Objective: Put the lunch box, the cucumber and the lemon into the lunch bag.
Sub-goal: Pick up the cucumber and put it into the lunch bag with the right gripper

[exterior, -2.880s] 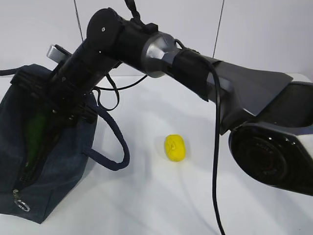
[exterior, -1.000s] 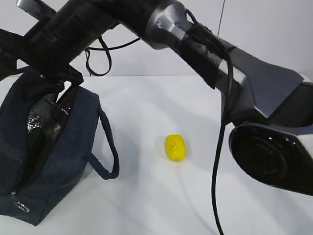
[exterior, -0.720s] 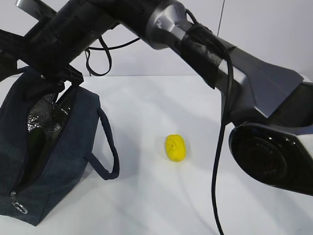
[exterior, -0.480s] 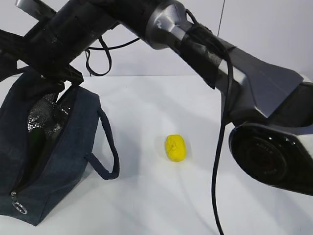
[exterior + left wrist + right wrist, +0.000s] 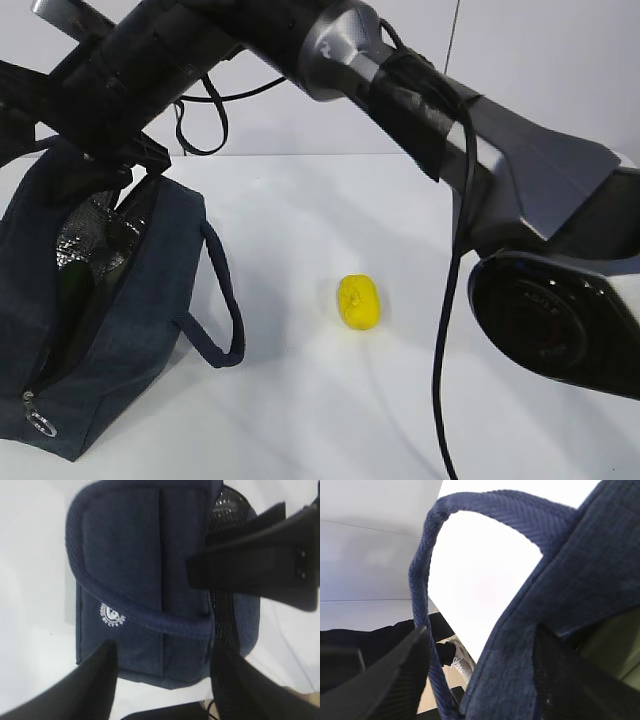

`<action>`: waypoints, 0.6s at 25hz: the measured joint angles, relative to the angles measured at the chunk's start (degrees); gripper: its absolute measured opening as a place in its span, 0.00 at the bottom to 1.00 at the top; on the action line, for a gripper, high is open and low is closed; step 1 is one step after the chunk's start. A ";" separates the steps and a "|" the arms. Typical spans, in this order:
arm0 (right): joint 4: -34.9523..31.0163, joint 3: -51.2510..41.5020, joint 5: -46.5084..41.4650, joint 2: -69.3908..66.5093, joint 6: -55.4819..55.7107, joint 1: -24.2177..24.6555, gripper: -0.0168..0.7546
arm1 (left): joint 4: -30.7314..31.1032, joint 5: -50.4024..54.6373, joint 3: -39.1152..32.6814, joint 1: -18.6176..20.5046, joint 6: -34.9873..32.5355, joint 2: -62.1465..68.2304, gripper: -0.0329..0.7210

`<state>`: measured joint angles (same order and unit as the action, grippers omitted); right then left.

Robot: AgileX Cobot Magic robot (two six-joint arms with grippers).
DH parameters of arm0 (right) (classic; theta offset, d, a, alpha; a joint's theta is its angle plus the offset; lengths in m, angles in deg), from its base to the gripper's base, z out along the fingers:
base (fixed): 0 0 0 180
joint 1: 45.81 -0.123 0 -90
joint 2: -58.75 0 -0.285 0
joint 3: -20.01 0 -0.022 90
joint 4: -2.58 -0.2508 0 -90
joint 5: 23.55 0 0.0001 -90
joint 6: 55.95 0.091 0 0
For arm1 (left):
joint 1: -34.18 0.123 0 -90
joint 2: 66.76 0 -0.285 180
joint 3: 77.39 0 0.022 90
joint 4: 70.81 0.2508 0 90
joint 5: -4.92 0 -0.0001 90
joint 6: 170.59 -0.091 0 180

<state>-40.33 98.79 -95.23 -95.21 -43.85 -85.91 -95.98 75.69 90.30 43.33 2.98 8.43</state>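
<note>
The bag (image 5: pixel 110 330) stands at the desk's (image 5: pixel 330 420) near left corner, its top unzipped and gaping. A ring pull (image 5: pixel 38 423) hangs at the near end of the zipper. One loop handle (image 5: pixel 218 300) droops over the side facing the desk's middle. Inside, silver foil lining (image 5: pixel 85 222) shows at the far end, and a dark green shape, likely the cucumber (image 5: pixel 72 285), lies in the shadow below it; most of its length is hidden by the bag wall. The box cannot be made out in any view.

The lemon (image 5: pixel 358 301) sits alone on the bare desk near its middle, well apart from the bag.

The right gripper (image 5: pixel 480 675) is over the bag's far end, its fingers spread wide and holding nothing; a handle arcs across its view, and fabric covers most of the rest. In the exterior view its tips are lost against the dark arm.

The left gripper (image 5: pixel 162 680) hangs over the bag's outer side, likewise spread wide and empty. A small white round logo (image 5: pixel 111 615) shows there; its lettering is too small to read.
</note>
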 joint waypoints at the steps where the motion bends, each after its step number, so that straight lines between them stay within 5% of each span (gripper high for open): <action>1: 0.00 0.00 0.00 0.00 0.00 0.00 0.63 | -0.22 0.00 -0.67 -0.13 0.00 -0.32 0.61; 15: 0.00 0.00 0.00 0.00 -0.10 0.00 0.63 | -1.78 0.00 -2.41 -8.42 -0.19 3.56 0.59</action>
<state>-40.33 98.79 -95.23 -95.21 -43.94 -85.91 -97.75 75.69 87.89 34.91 2.79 11.99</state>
